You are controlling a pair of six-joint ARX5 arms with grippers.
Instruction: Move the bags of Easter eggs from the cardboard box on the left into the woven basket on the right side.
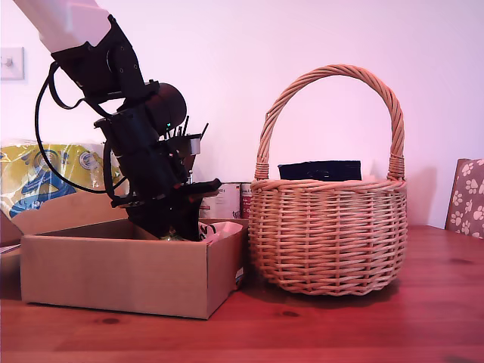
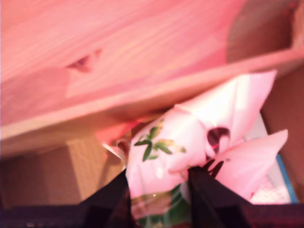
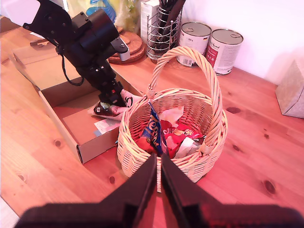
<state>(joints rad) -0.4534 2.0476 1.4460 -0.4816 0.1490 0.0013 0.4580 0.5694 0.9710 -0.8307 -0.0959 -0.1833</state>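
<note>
Inside the cardboard box (image 1: 121, 276) — my first gripper (image 2: 159, 183) pinches the crinkly white bag (image 2: 190, 142).

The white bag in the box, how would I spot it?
Find the brown cardboard box on the exterior view's left, beside the woven basket. My first tool is clamped on the white bag inside it. It is crinkly, pale, with green leaf patches.

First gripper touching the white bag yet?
Touching. The first wrist view shows my first gripper with both fingers pressed against the white bag, the bag pinched between them.
</note>
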